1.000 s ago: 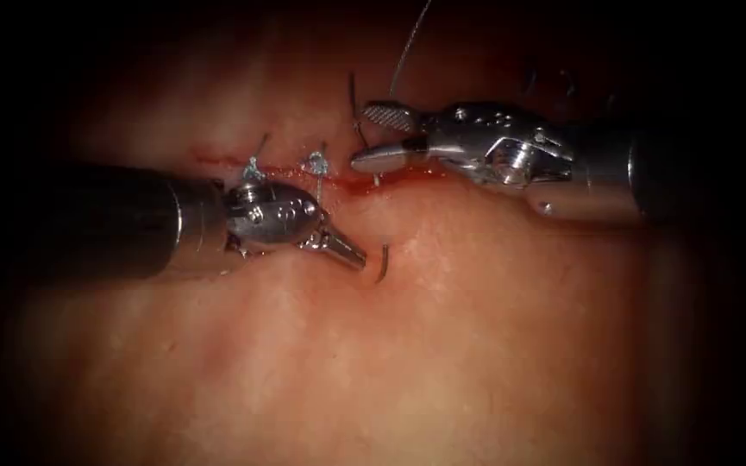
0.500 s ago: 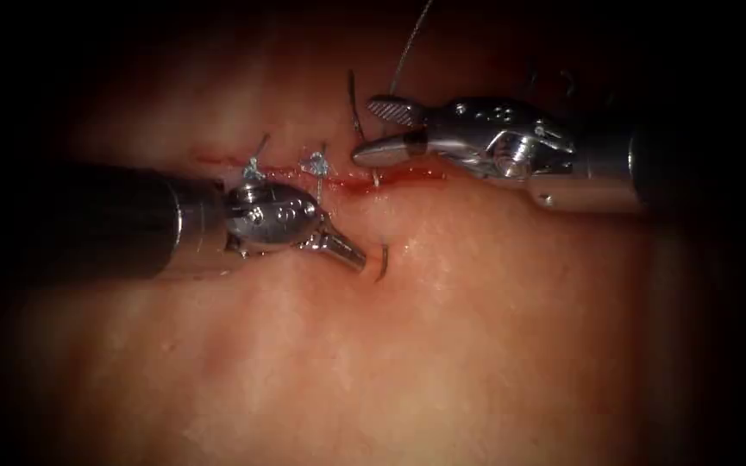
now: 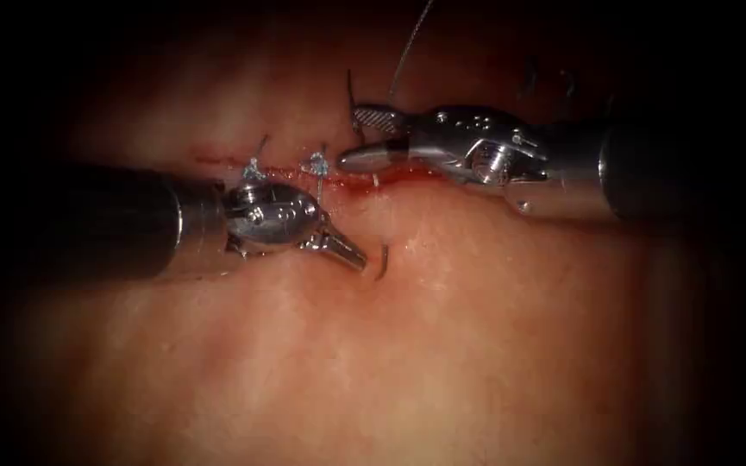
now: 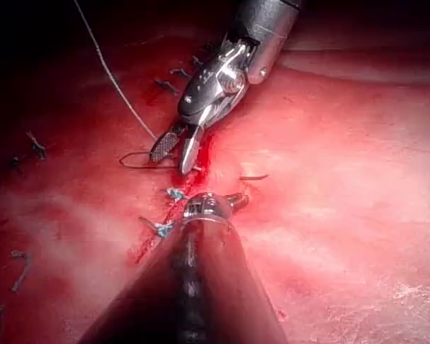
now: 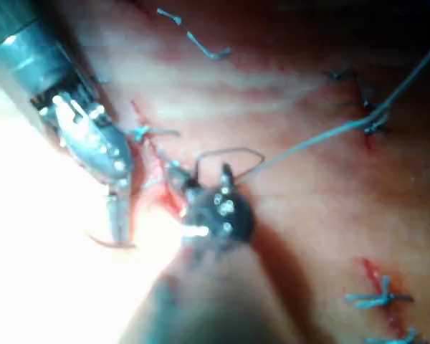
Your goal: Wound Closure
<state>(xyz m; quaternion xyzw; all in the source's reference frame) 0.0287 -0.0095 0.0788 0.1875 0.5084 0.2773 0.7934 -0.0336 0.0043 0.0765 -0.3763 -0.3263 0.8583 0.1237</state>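
Steel needle [image 3: 382, 261] sits in the tissue [image 3: 493, 345] below the cut [image 3: 390, 179], its tip poking out. Our left tool [image 3: 348, 251], jaws closed and empty, lies beside it; our right tool [image 3: 362, 136] gapes over the cut, holding nothing, thread [image 3: 407, 47] rising behind.

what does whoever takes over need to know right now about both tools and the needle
Left tool: jaws shut, holding nothing, tip beside the needle's point.
Right tool: jaws open, holding nothing, by the needle's tail.
Needle: in the tissue across the cut; point out on the near side, tail on the far side, thread trailing up.
Done: two knotted stitches at the cut's left.
Left: the open stretch to their right, with red fluid.
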